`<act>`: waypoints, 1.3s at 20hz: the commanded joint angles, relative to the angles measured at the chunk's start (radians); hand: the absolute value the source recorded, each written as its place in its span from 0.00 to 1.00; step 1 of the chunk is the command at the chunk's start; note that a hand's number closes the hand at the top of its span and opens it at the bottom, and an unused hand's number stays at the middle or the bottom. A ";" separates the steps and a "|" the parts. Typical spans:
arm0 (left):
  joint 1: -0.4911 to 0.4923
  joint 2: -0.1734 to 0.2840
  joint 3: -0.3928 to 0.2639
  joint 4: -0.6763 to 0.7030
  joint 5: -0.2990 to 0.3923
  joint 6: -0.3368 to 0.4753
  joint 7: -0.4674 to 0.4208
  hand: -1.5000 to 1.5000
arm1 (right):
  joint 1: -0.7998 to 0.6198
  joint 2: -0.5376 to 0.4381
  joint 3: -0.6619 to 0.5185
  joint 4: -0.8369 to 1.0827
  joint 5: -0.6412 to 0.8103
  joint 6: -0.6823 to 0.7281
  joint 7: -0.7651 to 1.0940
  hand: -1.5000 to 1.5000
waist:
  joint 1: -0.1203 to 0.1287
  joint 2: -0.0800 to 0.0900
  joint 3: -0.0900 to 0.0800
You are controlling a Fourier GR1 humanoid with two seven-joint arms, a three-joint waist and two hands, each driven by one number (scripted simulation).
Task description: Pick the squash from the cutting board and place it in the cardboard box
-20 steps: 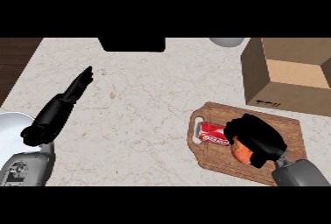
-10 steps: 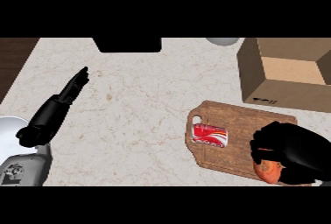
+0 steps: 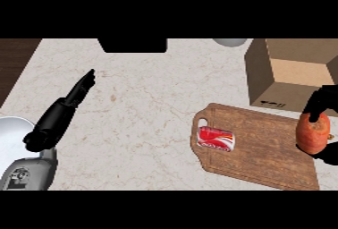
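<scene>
Gripping the squash point(image 3: 312, 134) at the view's 3 o'clock edge, the right hand point(image 3: 319, 103) is showing only in part: dark fingers are curling over the squash's top, and another dark bit of the hand is peeking out below it. The squash is orange, standing nearly upright, and is showing over the right end of the board point(image 3: 264, 147), with the box point(image 3: 290, 74) just up at 1 o'clock from it. Whether it is touching the board cannot be told.

The left hand point(image 3: 78, 91) is lying at 9 o'clock, its fingers straight and together, pointing toward 1 o'clock and holding nothing. Its black wrist is running down toward 7 o'clock into the grey forearm point(image 3: 30, 172).

A red and white can point(image 3: 216, 138) is lying flat on the board's left end, near the handle hole; its white markings are not readable. Small dark print is showing on the box's near face, also too small to read.

The box is standing open at 1 o'clock, its pale floor showing. Its near bottom corner is sitting just beside the board's far edge. A white bowl point(image 3: 13, 134) is sitting at 8 o'clock, partly behind the left forearm. A black block point(image 3: 132, 44) is sitting at 12 o'clock against the far edge of the counter point(image 3: 145, 116), and a grey round thing point(image 3: 230, 42) is showing just right of it.
</scene>
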 commanded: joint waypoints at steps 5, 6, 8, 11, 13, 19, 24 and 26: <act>-0.065 -0.005 0.003 0.048 0.000 -0.016 0.014 0.50 | -0.289 -0.034 -0.104 0.392 -0.016 0.013 0.082 1.00 | 0.020 0.007 0.001; -0.066 0.024 0.040 0.065 0.039 -0.050 -0.023 0.50 | -0.364 -0.044 -0.101 0.432 -0.016 0.031 0.143 1.00 | 0.027 0.008 0.001; -0.105 0.013 0.020 0.032 0.029 -0.047 0.054 0.50 | -0.418 -0.052 -0.088 0.559 0.050 -0.031 0.061 1.00 | 0.029 0.008 0.002; -0.060 -0.022 -0.002 0.049 0.010 -0.023 0.003 0.50 | -0.480 -0.137 -0.045 0.708 0.149 -0.029 -0.018 1.00 | 0.039 0.013 0.002; -0.094 -0.027 -0.020 0.009 0.002 -0.020 0.072 0.50 | -0.525 -0.145 0.005 0.802 0.221 -0.055 -0.039 1.00 | 0.056 0.017 0.002; -0.057 -0.030 -0.031 0.014 0.001 -0.034 0.006 0.50 | -0.622 -0.209 0.101 1.055 0.340 0.029 -0.108 1.00 | 0.083 0.025 0.003; -0.075 -0.037 -0.045 0.037 -0.039 -0.010 -0.009 0.50 | -0.683 -0.225 0.183 1.213 0.458 0.007 -0.196 1.00 | 0.081 0.028 0.003; -0.075 -0.027 -0.021 0.019 -0.007 -0.025 0.012 0.50 | -0.675 -0.238 0.201 1.283 0.491 -0.002 -0.227 1.00 | 0.079 0.028 0.004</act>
